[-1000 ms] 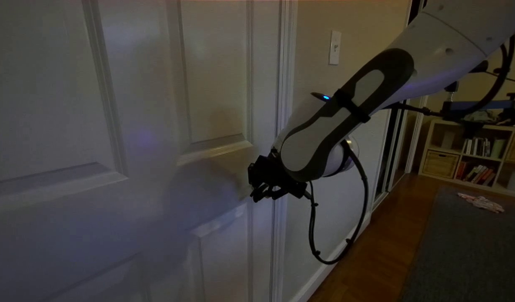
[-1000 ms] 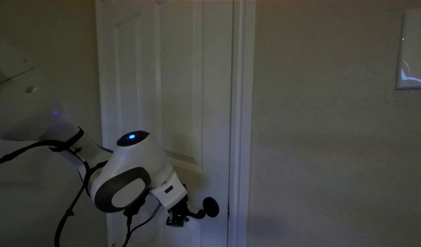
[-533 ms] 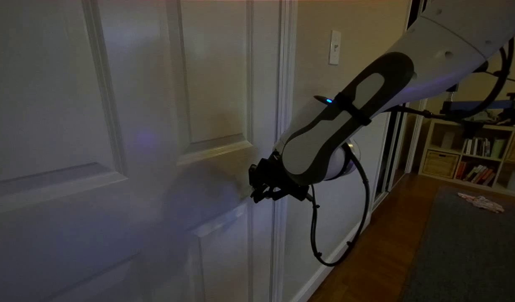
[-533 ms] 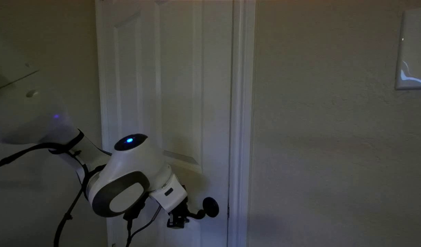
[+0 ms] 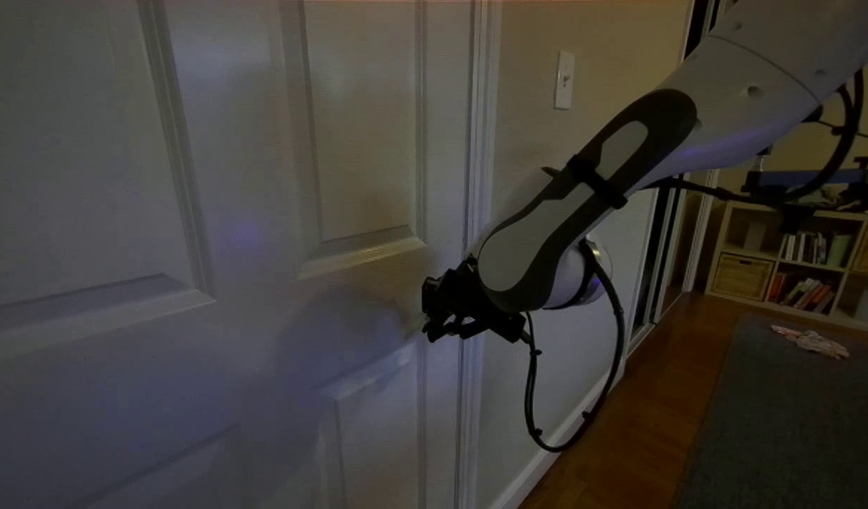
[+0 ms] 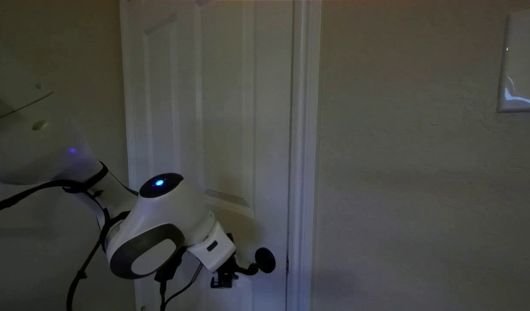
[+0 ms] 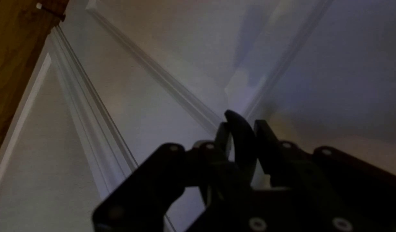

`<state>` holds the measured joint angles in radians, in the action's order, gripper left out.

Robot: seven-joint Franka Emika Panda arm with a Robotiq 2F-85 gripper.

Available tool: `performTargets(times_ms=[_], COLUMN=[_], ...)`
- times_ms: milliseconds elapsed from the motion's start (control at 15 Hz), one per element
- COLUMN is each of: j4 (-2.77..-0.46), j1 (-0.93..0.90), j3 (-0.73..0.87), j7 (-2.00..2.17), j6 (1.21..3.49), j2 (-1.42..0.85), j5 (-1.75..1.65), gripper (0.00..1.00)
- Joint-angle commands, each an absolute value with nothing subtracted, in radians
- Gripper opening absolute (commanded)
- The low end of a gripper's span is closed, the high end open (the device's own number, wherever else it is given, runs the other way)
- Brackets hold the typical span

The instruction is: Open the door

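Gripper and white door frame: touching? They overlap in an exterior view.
Apart. The gap shows in an exterior view: the handle's round base and bare door lie between the gripper and the door frame.

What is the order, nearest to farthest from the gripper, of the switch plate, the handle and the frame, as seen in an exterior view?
1. Handle: its lever end is at the gripper.
2. Frame: to the right, along the door.
3. Switch plate: farther right and higher, at the picture's edge.
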<state>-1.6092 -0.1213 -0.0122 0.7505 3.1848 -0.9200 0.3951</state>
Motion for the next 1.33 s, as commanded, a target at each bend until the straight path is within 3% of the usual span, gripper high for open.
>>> performTargets(times_ms=[0, 600, 1267], j4=[-1.807, -1.723, -1.778], j1=[-0.089, -0.077, -0.083], j3=[-0.038, -0.013, -0.035], j7=[0.711, 0.645, 0.605], j6=[3.178, 3.179, 3.203], j2=[-0.857, -0.932, -0.897], j5=[0.443, 0.450, 0.482], gripper=[0.10, 0.10, 0.10])
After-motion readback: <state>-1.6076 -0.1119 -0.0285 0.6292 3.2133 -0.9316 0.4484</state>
